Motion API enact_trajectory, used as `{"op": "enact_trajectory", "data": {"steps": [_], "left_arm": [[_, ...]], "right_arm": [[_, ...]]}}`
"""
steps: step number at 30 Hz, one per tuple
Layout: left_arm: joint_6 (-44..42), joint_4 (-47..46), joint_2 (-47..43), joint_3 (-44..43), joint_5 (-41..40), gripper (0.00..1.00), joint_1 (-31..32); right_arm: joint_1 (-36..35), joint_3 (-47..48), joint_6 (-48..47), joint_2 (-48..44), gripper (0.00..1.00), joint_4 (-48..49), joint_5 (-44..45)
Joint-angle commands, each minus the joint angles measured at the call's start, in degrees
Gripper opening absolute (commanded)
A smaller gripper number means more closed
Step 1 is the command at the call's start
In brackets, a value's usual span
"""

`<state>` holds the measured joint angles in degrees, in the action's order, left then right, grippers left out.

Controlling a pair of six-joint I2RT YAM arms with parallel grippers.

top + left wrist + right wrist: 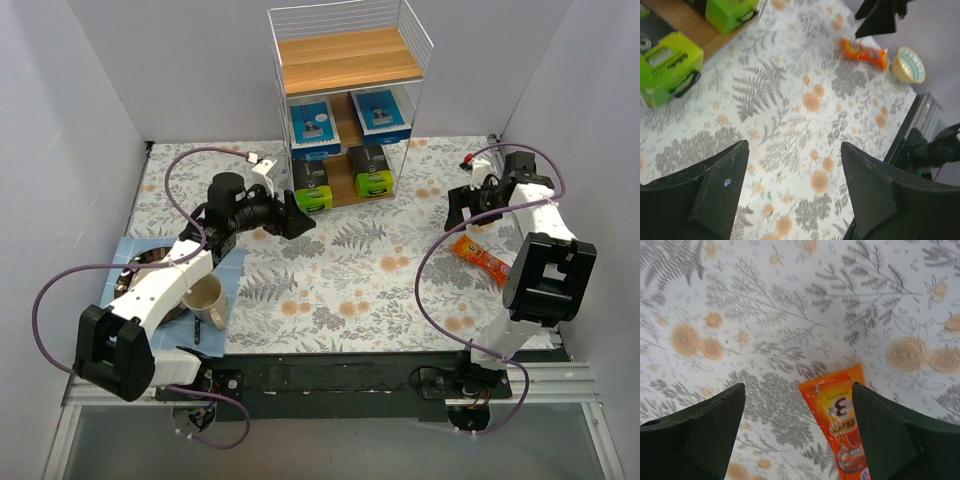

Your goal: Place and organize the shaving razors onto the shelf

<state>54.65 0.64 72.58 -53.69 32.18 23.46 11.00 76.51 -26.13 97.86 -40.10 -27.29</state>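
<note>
A: While the shelf point(350, 60), upper centre, holds both shaving razors point(314, 125) side by side on its middle tier, placing looks done.

B: Two green boxes point(312, 187) below. The left fingers point(715, 195) gape empty beside it, the right fingers point(705, 435) gape above the orange packet point(837, 415). Next, I'd say: retreat clear.

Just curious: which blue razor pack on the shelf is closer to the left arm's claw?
The left razor pack, beyond the left gripper; the right razor pack sits farther across.

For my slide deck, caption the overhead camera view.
Two blue razor blister packs on middle tier of white wire shelf; left gripper and right gripper open over floral tablecloth.
</note>
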Motion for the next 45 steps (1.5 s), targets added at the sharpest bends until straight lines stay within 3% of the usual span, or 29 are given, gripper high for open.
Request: {"op": "enact_trajectory", "data": {"steps": [1, 14, 21, 25, 33, 37, 41, 45], "left_arm": [[-8.1, 15.4, 3.2, -8.1, -0.8, 0.74, -0.4], [-18.8, 23.6, 6.7, -11.3, -9.2, 0.74, -1.4], [-21.8, 25.3, 9.2, -12.6, -9.5, 0.73, -1.3], [-21.3, 24.7, 7.9, -10.5, -7.6, 0.73, -1.3], [-20.5, 23.8, 3.7, -6.2, -8.2, 0.73, -1.4], [-21.3, 24.0, 1.5, -5.2, -9.2, 0.73, -1.5], [-22.4, 24.1, 0.2, -4.8, -9.7, 0.72, -1.6], [-22.8, 22.4, -0.8, -3.3, -10.0, 0.73, -2.0]], "right_arm": [[1.9, -0.3, -15.3, 0.9, 0.93, -8.6, 8.6], [2.6, -5.5, -27.1, 6.7, 0.92, -6.5, 22.1], [6.5, -3.3, -34.2, 4.3, 0.93, -10.2, 18.9], [10.1, 0.5, -37.1, 7.9, 0.93, -14.3, 16.3], [11.1, 0.6, -37.5, 12.7, 0.89, -13.8, 14.9], [10.9, -1.3, -35.6, 13.3, 0.82, -12.6, 13.1], [10.4, -0.7, -35.0, 12.4, 0.63, -13.0, 12.6], [9.5, 2.6, -33.9, 7.7, 0.5, -14.9, 9.9]]}}
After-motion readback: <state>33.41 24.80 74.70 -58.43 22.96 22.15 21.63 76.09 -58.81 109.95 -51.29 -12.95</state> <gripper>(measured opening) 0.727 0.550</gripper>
